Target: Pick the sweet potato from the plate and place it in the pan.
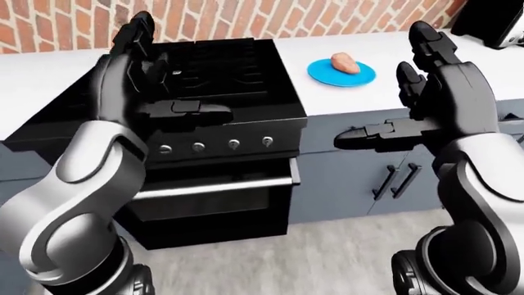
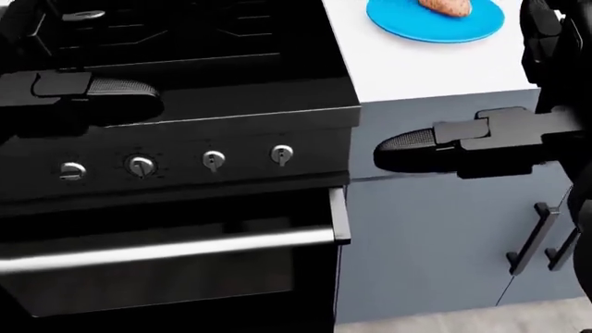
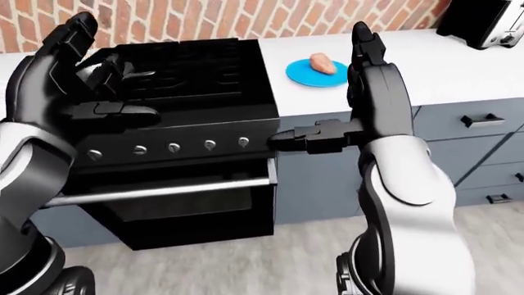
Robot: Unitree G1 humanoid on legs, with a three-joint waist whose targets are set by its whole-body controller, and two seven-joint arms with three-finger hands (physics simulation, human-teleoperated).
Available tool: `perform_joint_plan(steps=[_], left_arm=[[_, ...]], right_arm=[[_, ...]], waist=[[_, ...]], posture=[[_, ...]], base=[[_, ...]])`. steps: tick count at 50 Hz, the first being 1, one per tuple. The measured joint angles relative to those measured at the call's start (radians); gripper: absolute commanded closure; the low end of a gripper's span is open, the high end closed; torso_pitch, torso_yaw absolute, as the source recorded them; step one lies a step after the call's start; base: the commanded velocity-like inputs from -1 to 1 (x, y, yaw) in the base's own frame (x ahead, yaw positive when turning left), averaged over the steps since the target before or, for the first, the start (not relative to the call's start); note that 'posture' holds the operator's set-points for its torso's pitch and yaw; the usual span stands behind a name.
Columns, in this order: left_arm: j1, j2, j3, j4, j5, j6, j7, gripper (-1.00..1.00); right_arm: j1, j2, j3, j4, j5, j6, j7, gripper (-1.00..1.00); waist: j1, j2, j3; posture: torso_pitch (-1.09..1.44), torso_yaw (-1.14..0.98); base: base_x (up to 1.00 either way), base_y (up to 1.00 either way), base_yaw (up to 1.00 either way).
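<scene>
Up top in left-eye view: sweet potato (image 1: 344, 62) on blue plate (image 1: 360, 76), white counter (image 1: 327, 101) right of black stove (image 1: 225, 86). Left hand (image 1: 143, 74), right hand (image 1: 430, 86) raised, fingers spread, empty. Head view: stove knobs (image 2: 212, 160), oven handle (image 2: 175, 253). Right-eye view: toaster (image 3: 483, 24) top right.

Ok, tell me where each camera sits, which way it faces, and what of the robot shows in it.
Left-eye view: on the head, facing the stove and brick wall; both arms and open robot hands show, left robot hand, right robot hand.
Right-eye view: beside it, nearly the same scene, showing more of the toaster.
Head view: on the head, tilted down at the stove knobs; dark thumbs show.
All share the sweet potato on the blue plate.
</scene>
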Motion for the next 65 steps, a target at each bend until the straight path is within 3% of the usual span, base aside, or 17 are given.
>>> perform_joint_plan(steps=[3, 8, 13, 17, 19, 23, 29, 34, 38, 43, 46, 49, 53, 56, 58, 61, 65], left_arm=[[-0.004, 0.002, 0.002, -0.005, 0.000, -0.007, 0.003, -1.00], [0.018, 0.004, 0.010, 0.021, 0.012, 0.002, 0.010, -1.00], [0.003, 0.005, 0.008, 0.002, 0.007, -0.004, 0.007, -1.00], [-0.003, 0.004, 0.009, -0.001, 0.005, -0.010, 0.007, -1.00], [0.006, -0.005, -0.008, 0.005, 0.002, -0.007, 0.005, -1.00], [0.006, -0.004, -0.015, 0.008, -0.010, 0.009, -0.001, -1.00], [-0.009, 0.007, 0.007, -0.008, -0.006, -0.003, 0.008, -1.00], [0.007, 0.005, 0.011, 0.007, 0.000, 0.014, 0.022, -1.00], [-0.005, 0.006, 0.005, -0.010, -0.007, 0.004, 0.019, -1.00], [-0.007, 0.004, 0.006, -0.003, -0.004, -0.005, 0.018, -1.00], [0.002, -0.006, -0.019, 0.006, -0.014, 0.007, 0.012, -1.00], [-0.002, -0.001, -0.017, 0.009, -0.020, 0.013, 0.007, -1.00], [-0.009, 0.003, 0.000, -0.008, -0.013, -0.001, 0.013, -1.00], [-0.012, 0.004, 0.000, -0.010, -0.013, -0.005, 0.016, -1.00], [0.002, 0.004, 0.004, -0.003, -0.011, -0.002, 0.017, -1.00], [0.010, 0.004, 0.007, 0.008, -0.006, 0.011, 0.024, -1.00], [-0.003, 0.007, 0.006, -0.012, -0.010, 0.002, 0.021, -1.00]], right_arm=[[-0.004, -0.001, -0.003, -0.002, 0.000, -0.003, 0.002, -1.00], [0.011, 0.010, 0.014, 0.007, 0.014, 0.007, 0.014, -1.00], [0.001, 0.005, 0.001, -0.004, 0.006, -0.004, 0.010, -1.00], [-0.004, 0.003, 0.002, -0.001, 0.004, -0.010, 0.009, -1.00], [0.007, 0.001, -0.006, 0.003, 0.000, -0.005, 0.007, -1.00], [0.005, 0.001, -0.004, 0.009, -0.007, 0.014, 0.002, -1.00], [-0.010, 0.002, 0.003, -0.004, -0.002, -0.007, 0.007, -1.00], [0.004, 0.007, 0.019, 0.005, 0.012, 0.012, 0.019, -1.00], [-0.007, 0.002, 0.010, -0.007, 0.004, -0.002, 0.015, -1.00], [-0.009, -0.002, 0.009, -0.001, 0.003, -0.012, 0.016, -1.00], [0.003, -0.004, -0.003, 0.008, -0.008, 0.011, 0.010, -1.00], [-0.002, -0.001, 0.001, 0.009, -0.011, 0.014, 0.008, -1.00], [-0.004, -0.002, 0.004, -0.003, -0.007, -0.002, 0.013, -1.00], [-0.013, -0.002, 0.004, 0.002, -0.008, -0.003, 0.012, -1.00], [0.003, 0.010, 0.015, 0.005, -0.004, -0.006, 0.014, -1.00], [0.001, 0.012, 0.030, 0.017, 0.007, 0.010, 0.022, -1.00], [-0.009, 0.007, 0.018, 0.001, 0.001, -0.001, 0.019, -1.00]], waist=[[-0.008, 0.052, -0.005], [0.012, 0.046, -0.002], [0.012, 0.000, -0.009], [0.019, -0.056, -0.017], [0.006, -0.032, -0.004], [0.002, -0.022, 0.000], [0.002, 0.047, -0.003], [0.013, 0.046, -0.006], [0.014, 0.015, -0.015], [0.020, -0.057, -0.019], [0.004, -0.048, 0.003], [0.005, -0.031, -0.002], [0.004, 0.006, 0.002], [-0.003, 0.054, -0.004], [0.012, 0.042, 0.007], [0.013, 0.052, -0.005], [0.015, 0.014, -0.016]], posture=[[0.00, 0.00], [0.00, 0.00], [0.00, 0.00], [0.00, 0.00], [0.00, 0.00], [0.00, 0.00], [0.00, 0.00], [0.00, 0.00], [0.00, 0.00], [0.00, 0.00], [0.00, 0.00], [0.00, 0.00], [0.00, 0.00], [0.00, 0.00], [0.00, 0.00], [0.00, 0.00], [0.00, 0.00]], base=[[0.18, 0.00, 0.00], [0.18, 0.00, 0.00], [0.18, 0.00, 0.00], [0.18, -0.05, 0.00], [0.18, -0.12, 0.00], [0.18, -0.13, 0.00], [0.18, -0.12, 0.00], [0.18, -0.16, 0.00], [0.18, -0.19, 0.00], [0.18, -0.18, 0.00], [0.18, -0.19, 0.00], [0.18, -0.19, 0.00], [0.18, -0.19, 0.00], [0.18, -0.18, 0.00], [0.18, -0.18, 0.00], [0.19, -0.18, 0.00], [0.18, -0.18, 0.00]])
